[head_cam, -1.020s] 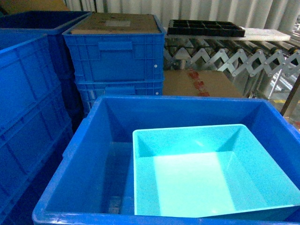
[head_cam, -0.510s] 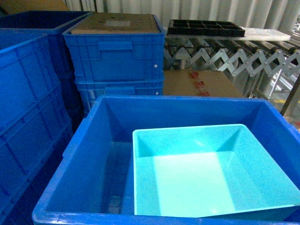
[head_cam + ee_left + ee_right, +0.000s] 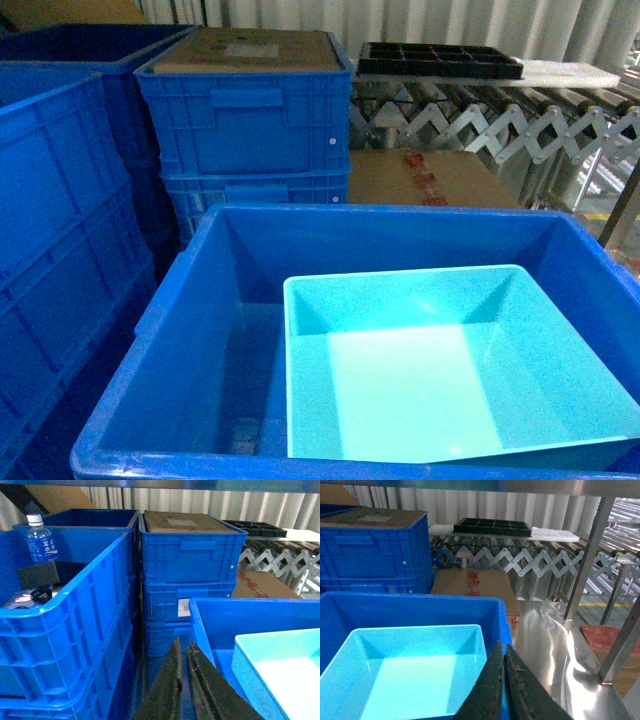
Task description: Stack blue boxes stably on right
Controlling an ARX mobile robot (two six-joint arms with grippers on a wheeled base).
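One turquoise tub (image 3: 440,370) sits on the right inside our big blue crate (image 3: 170,340); we see no second tub. Both end effectors, left (image 3: 184,652) and right (image 3: 502,652), are pressed together, holding nothing.

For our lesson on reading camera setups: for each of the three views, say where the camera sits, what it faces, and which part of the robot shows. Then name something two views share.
Head: mounted high, slanting down into the big blue crate that holds the turquoise tub; no robot part shows.
Left wrist: low on the left arm, facing forward past stacked blue crates; left claw shows, jaws together.
Right wrist: on the right arm, facing the roller conveyor; right claw shows, jaws together.
Shared: all three show the turquoise tub and the black tray.
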